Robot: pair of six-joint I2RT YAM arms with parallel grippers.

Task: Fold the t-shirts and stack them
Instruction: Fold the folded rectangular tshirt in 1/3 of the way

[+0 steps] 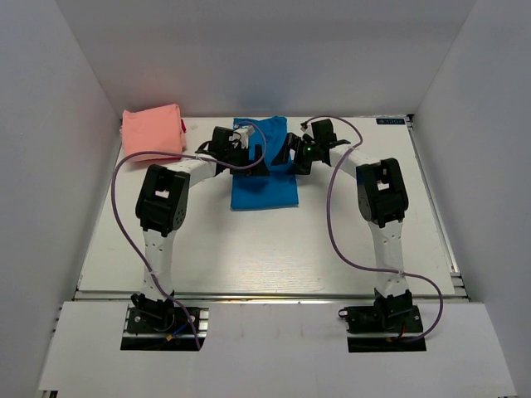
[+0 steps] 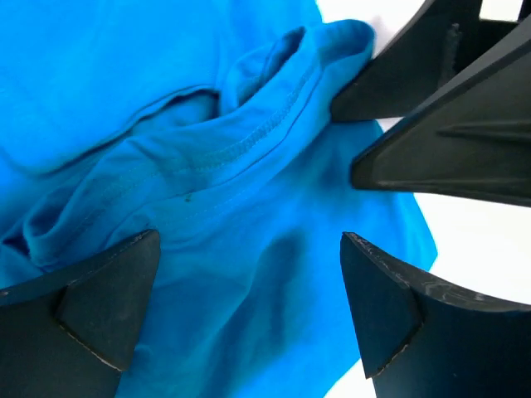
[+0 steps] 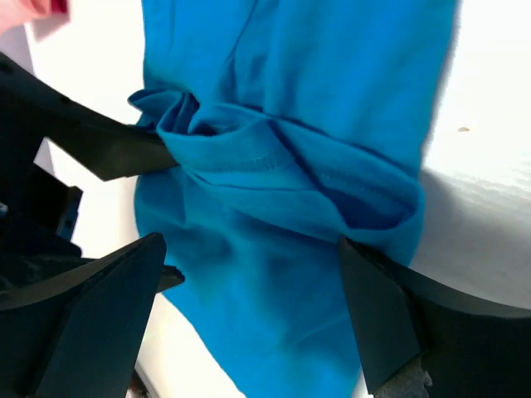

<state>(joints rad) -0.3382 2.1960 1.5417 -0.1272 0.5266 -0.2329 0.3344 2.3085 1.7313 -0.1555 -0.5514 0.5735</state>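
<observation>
Left pincer point(image 2: 249, 240) agape over blue t-shirt point(image 2: 199, 157)

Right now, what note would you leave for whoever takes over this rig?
Claws: left claw open, right claw open, both over the blue shirt, nothing gripped.
Things: blue shirt mid-table toward the far side, rumpled at its far end; pink shirt folded at the far-left corner of the table.
Done: pink folded.
Left: finish folding blue, then stack the two.
</observation>
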